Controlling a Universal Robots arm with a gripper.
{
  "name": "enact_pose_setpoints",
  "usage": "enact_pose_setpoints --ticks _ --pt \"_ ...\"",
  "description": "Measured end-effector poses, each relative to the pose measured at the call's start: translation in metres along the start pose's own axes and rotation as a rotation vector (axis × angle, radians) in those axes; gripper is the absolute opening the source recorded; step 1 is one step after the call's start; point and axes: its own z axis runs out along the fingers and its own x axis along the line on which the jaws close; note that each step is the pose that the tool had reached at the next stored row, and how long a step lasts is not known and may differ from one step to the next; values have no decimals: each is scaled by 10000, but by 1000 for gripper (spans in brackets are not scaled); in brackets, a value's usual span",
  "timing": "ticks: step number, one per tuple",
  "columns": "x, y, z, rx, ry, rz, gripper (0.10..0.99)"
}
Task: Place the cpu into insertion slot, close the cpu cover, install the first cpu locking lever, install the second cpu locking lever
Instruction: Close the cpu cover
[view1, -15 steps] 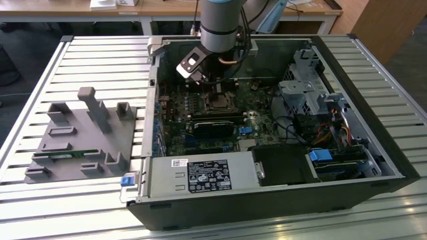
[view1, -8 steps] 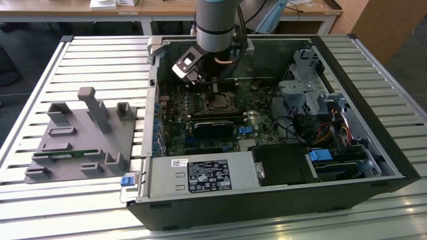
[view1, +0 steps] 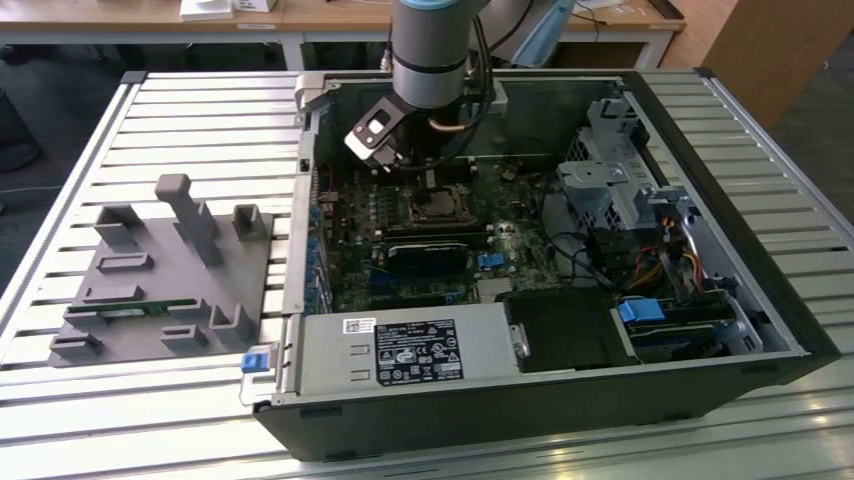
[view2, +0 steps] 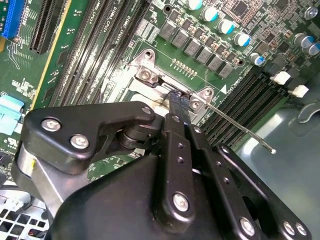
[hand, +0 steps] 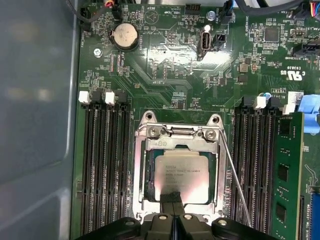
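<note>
Where the arm (view1: 430, 50) reaches down into the open case (view1: 534, 410) on the desk (view1: 134, 420), we see the board (hand: 165, 75) lying flat on the case floor. The cpu (hand: 181, 172) sits inside the slot (hand: 148, 182), its silver-grey top facing up. The cover (hand: 140, 175) lies down around it, and the chip shows through the cover's window.

The end effector (hand: 172, 196) has its fingers drawn narrow, tip against tip, with nothing between them. In the first wrist view the tips rest at the cpu's edge. In the second wrist view the end effector (view2: 177, 102) touches the metal frame at the socket.

A thin lever (hand: 235, 185) slants away from one side of the socket, and its free end hangs over the black memory slots. Further empty memory slots (hand: 102, 165) flank the other side. A green module (hand: 287, 175) stands in an outer slot.

At the exterior view's left, a grey tray (view1: 134, 300) rests on the desk beside the case. A narrow green card (view1: 127, 308) lies in one of its holders.
</note>
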Motion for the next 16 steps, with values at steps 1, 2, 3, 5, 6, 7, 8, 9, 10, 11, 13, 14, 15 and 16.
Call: enact_pose_setpoints --ticks 1,2,3,5,6,7,8,9,10,11,13,14,15,16 --pt "2 8 4 -2 2 0 106" --pt "6 21 1 7 -11 -1 106" --pt "9 37 4 8 -14 -1 106" --pt "14 54 2 14 -25 -2 106" --pt "21 62 1 18 -32 -2 106" --pt "29 72 3 16 -28 -2 106" --pt "34 81 4 14 -22 -3 106" --pt "38 86 4 11 -18 -2 106" --pt "41 88 2 6 -13 -1 106" --pt "43 89 -3 -1 -10 -2 106" --pt "59 100 -13 -60 43 -4 106" --pt "62 101 -27 -80 49 -4 106" --pt "61 100 -47 -90 39 -4 106" --pt "60 99 -63 -105 29 -5 106"
